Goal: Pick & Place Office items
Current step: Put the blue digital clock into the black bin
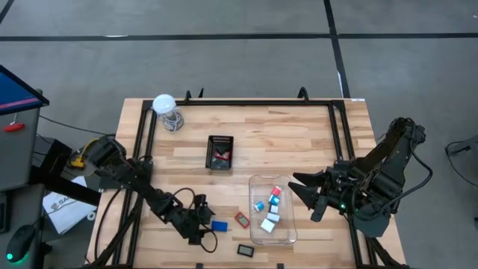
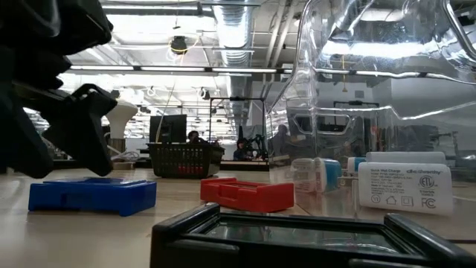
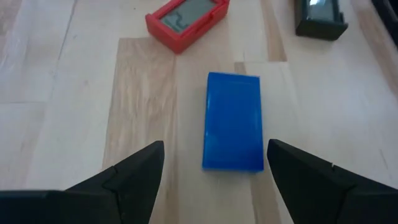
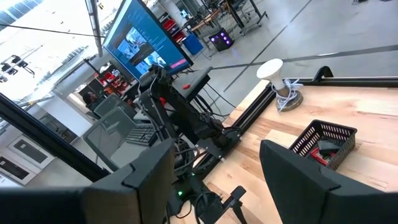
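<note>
Hovering: left tool (image 3: 214, 180) spread wide | over flat smooth blue rectangle (image 3: 233, 121) | right tool (image 4: 217, 180) open, idle

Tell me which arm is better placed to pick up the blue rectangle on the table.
The left. Its gripper is open right at the blue rectangle, fingers on either side of its near end. The right gripper waits, open, beyond the clear plastic box, far from it.
</note>
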